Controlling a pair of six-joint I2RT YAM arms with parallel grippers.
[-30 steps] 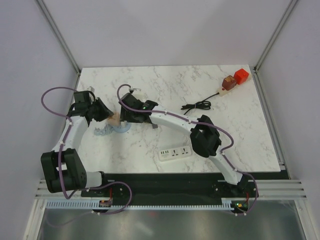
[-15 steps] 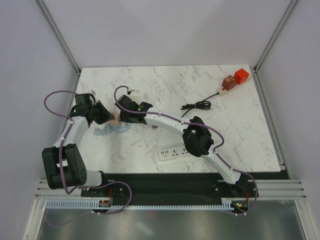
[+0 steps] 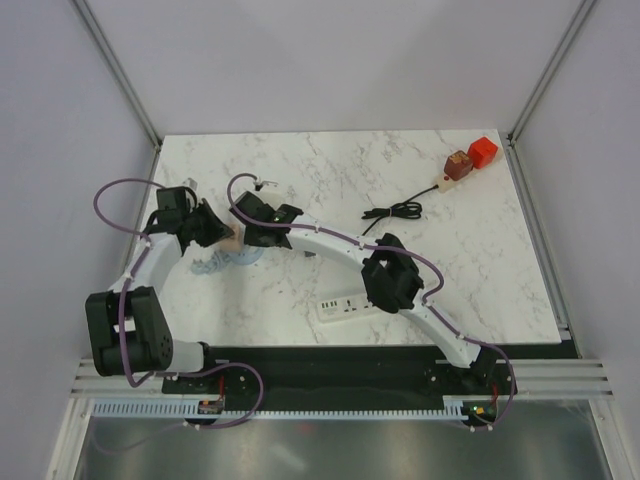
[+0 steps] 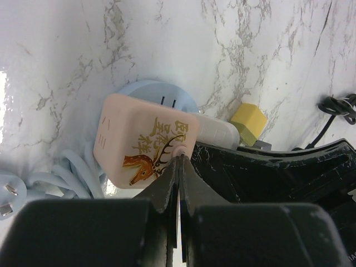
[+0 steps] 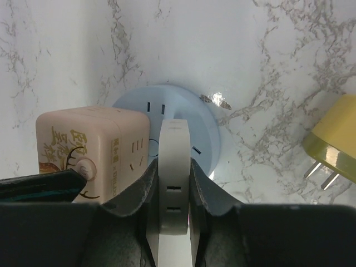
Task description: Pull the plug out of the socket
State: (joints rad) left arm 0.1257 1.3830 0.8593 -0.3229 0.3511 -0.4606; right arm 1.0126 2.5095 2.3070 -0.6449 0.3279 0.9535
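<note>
Marble table [image 3: 330,170] carries everything, and we start at its left edge, where the left arm [image 3: 150,265] rises from the near-left corner and bends inward. The left gripper [image 4: 179,158] has its jaws pressed together, empty, tips touching the face of the pink cube adapter [image 4: 142,144] with the deer print. That cube sits on the round pale-blue socket [image 4: 167,94], whose light-blue cable [image 4: 61,178] coils just to its left. Against the cube's right side stands the white plug [image 5: 173,150]; we cannot tell whether it is seated in the cube or the disc. The right gripper [image 5: 173,169] clamps it from both sides, its arm [image 3: 400,280] stretched low across from the near-right corner. A yellow plug [image 5: 334,147] lies just right of the socket. A white power strip [image 3: 350,305] lies by the near edge.
</note>
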